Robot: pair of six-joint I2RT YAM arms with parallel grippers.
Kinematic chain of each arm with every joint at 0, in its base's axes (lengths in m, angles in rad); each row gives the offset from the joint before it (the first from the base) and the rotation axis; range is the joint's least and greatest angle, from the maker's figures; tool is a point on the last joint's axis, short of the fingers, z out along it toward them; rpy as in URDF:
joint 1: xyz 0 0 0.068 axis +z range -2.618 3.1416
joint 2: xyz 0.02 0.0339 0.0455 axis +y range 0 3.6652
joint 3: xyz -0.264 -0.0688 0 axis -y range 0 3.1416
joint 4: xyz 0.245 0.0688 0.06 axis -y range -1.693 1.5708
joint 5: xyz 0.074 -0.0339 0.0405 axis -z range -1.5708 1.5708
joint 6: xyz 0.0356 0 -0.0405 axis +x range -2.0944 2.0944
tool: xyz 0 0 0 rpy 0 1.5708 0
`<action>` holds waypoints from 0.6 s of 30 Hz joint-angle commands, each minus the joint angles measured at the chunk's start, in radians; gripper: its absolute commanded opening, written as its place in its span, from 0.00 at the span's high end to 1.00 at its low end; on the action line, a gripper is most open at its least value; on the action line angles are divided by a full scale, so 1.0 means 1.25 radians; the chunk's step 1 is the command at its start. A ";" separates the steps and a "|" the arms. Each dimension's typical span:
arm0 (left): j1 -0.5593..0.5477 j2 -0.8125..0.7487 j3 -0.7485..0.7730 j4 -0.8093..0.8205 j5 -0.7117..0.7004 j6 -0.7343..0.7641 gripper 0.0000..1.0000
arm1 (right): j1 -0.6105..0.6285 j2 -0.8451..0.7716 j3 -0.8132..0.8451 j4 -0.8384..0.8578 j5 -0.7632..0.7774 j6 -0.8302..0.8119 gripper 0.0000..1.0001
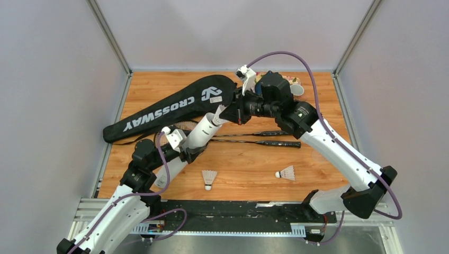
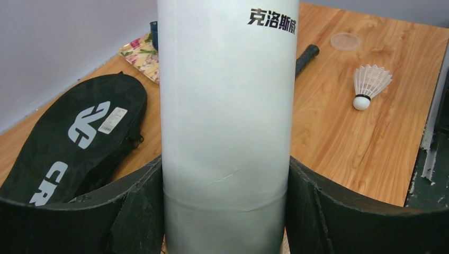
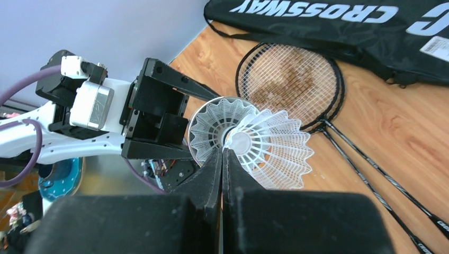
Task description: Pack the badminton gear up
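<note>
Feather shuttlecock [image 3: 275, 153], light and crushable, is clamped in right jaws (cork's safest); stiff white tube [image 2: 227, 106] held by left jaws.

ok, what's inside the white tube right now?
One shuttlecock sits in the mouth of the white tube, skirt open outward. The right claw pinches a second shuttlecock, cork near that skirt. Anything deeper is hidden by the skirt and the opaque wall.
</note>
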 commanded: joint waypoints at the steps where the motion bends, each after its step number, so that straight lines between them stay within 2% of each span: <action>1: 0.003 -0.006 0.016 0.025 0.039 -0.014 0.82 | 0.019 0.013 0.018 0.031 -0.062 0.039 1.00; 5: 0.002 -0.008 0.016 0.025 0.045 -0.014 0.82 | 0.023 0.050 -0.002 0.124 -0.167 0.135 1.00; 6: 0.002 -0.010 0.014 0.025 0.042 -0.013 0.82 | 0.021 0.060 0.000 0.132 -0.187 0.154 0.97; 8: 0.002 -0.013 0.013 0.025 0.041 -0.013 0.82 | 0.021 0.081 -0.007 0.169 -0.248 0.210 0.84; 9: 0.002 -0.015 0.013 0.023 0.039 -0.012 0.82 | 0.021 0.085 -0.018 0.188 -0.263 0.237 0.63; 10: 0.003 -0.016 0.012 0.023 0.040 -0.011 0.82 | 0.017 0.086 -0.036 0.224 -0.278 0.279 0.57; 12: 0.003 -0.018 0.012 0.023 0.036 -0.011 0.82 | 0.005 0.079 -0.068 0.270 -0.317 0.329 0.47; 15: 0.002 -0.036 0.005 0.033 0.030 -0.016 0.83 | -0.027 0.070 -0.135 0.357 -0.357 0.418 0.38; 16: 0.003 -0.037 0.002 0.043 0.028 -0.018 0.83 | -0.033 0.068 -0.179 0.454 -0.383 0.451 0.37; 18: 0.002 -0.042 0.000 0.047 0.030 -0.024 0.83 | -0.044 0.054 -0.205 0.536 -0.386 0.520 0.33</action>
